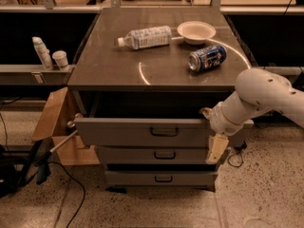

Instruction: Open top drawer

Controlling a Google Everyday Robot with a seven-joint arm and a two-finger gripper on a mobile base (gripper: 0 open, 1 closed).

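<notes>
The top drawer (142,132) is the widest grey drawer of the cabinet, with a small dark loop handle (165,131) at its centre. It stands pulled out a little from under the tabletop, with a dark gap behind its front. My gripper (211,130) is at the drawer's right end, to the right of the handle and not on it. One cream finger (216,148) hangs down beside the drawer front and the other tip (205,112) shows above the drawer's top edge. The jaws stand apart and hold nothing.
Two narrower grey drawers (161,154) sit below. On the tabletop (109,65) lie a water bottle (145,37), a white bowl (196,31) and a blue can (207,58). An open cardboard box (54,127) stands at the left, cables on the floor.
</notes>
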